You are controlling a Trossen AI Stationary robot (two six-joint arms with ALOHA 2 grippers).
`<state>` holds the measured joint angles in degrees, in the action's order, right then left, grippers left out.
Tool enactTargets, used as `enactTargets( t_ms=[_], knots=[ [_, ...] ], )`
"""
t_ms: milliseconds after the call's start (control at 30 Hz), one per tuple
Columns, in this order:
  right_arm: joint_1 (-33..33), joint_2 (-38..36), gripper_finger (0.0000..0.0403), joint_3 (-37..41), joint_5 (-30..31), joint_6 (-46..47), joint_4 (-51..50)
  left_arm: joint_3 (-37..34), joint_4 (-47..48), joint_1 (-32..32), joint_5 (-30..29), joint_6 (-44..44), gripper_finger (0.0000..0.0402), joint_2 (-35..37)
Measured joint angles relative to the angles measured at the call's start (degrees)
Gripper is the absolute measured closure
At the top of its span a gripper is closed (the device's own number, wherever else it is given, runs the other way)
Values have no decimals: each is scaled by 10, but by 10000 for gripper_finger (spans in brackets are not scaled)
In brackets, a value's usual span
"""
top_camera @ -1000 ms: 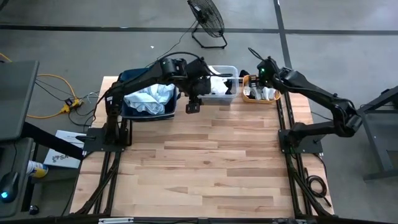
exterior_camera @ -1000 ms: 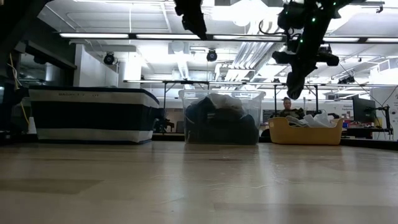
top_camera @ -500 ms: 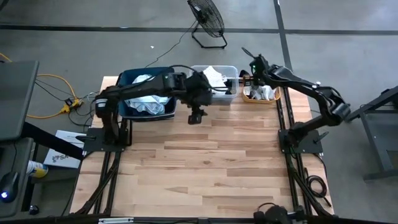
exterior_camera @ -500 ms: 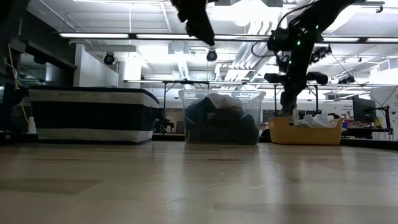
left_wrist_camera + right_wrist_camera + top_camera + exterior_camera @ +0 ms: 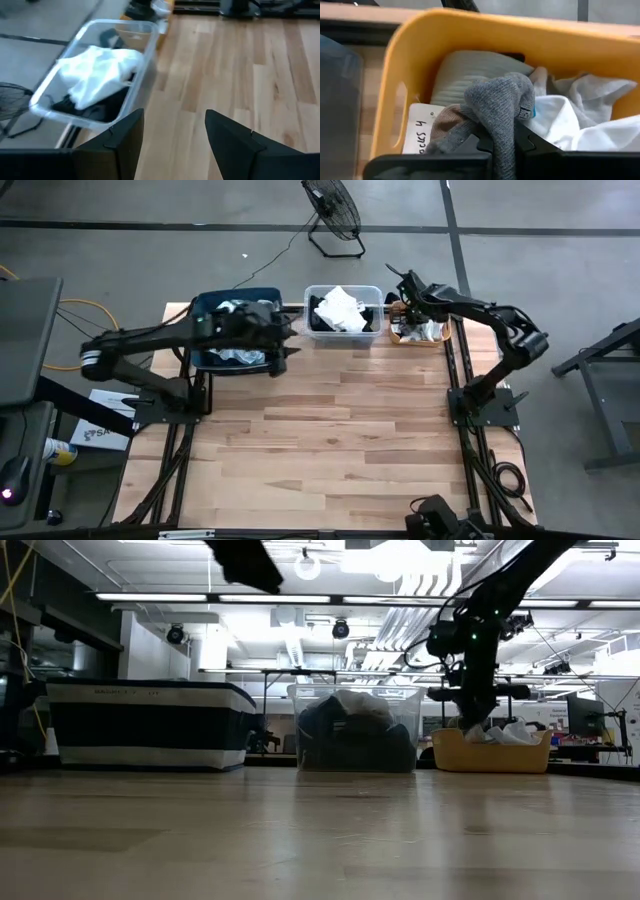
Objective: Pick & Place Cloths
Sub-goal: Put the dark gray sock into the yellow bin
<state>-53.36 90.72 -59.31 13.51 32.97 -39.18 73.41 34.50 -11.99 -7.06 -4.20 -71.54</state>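
Note:
My right gripper (image 5: 502,142) is down inside the orange tub (image 5: 520,30), shut on a grey sock (image 5: 500,100). The sock lies among white cloth (image 5: 580,125) and a pale ribbed piece (image 5: 470,70). In the high view this gripper (image 5: 405,310) is at the tub's left end. My left gripper (image 5: 172,120) is open and holds nothing. It hangs in the air by the right edge of the navy bin (image 5: 195,330), where pale cloths (image 5: 240,357) lie. The clear tub (image 5: 120,22) holds a white cloth (image 5: 100,67) lying on black cloth (image 5: 95,107). My right gripper pinches a bunched fold of the grey sock (image 5: 502,130) between its two fingers (image 5: 530,145), coming from above into the orange tub. The rest of the sock humps up beyond the fingers and rests on the other cloths in the tub.
Navy bin (image 5: 150,730), clear tub (image 5: 355,730) and orange tub (image 5: 490,755) stand in a row along the table's far edge. A paper label (image 5: 417,130) leans inside the orange tub. Bare wooden table top (image 5: 330,440) spreads toward the near edge. A fan (image 5: 335,215) stands on the floor beyond.
My left arm has swung from over the clear tub toward the table's left, and its gripper now hangs by the navy bin's right edge. My right gripper has come down from above the orange tub into it.

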Motion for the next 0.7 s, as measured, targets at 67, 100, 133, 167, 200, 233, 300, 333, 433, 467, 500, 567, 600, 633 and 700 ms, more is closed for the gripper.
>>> enactTargets(
  t_ms=[67,100,133,167,200,233,300,333,433,467,500,567,600,633,700],
  knots=[
    [-1,9,398,0,-4,7,0,-29,-5,0,-11,8,197,33],
    [-2,14,398,0,-10,13,0,-40,-6,0,-13,14,197,48],
    [-3,19,398,0,-16,16,0,-51,-9,0,-14,20,197,62],
    [-4,25,398,0,-23,20,0,-63,-8,0,-15,26,197,75],
    [-4,32,398,0,-26,25,1,-75,-8,0,-15,31,197,88],
    [-4,39,398,0,-31,29,1,-87,-7,0,-15,35,197,101],
    [-4,51,398,0,-38,32,1,-109,-7,0,-15,45,197,122],
    [-4,56,398,-1,-42,34,2,-121,-9,0,-15,50,197,133],
    [-4,71,398,-1,-52,43,4,-153,-10,0,-15,70,197,164],
    [-4,75,398,-2,-55,45,5,-163,-11,0,-15,74,197,174],
    [-4,78,398,-2,-56,48,6,-173,-9,0,-15,78,197,185],
    [-5,80,398,-2,-56,54,5,-188,-11,0,-15,89,197,206],
    [-7,80,398,-2,-57,58,5,-195,-10,0,-16,92,197,218],
    [-7,80,398,-2,-59,62,5,-202,-9,0,-16,95,197,229],
    [-12,80,398,-2,-64,66,2,-213,-10,0,-17,101,197,250]
  ],
)
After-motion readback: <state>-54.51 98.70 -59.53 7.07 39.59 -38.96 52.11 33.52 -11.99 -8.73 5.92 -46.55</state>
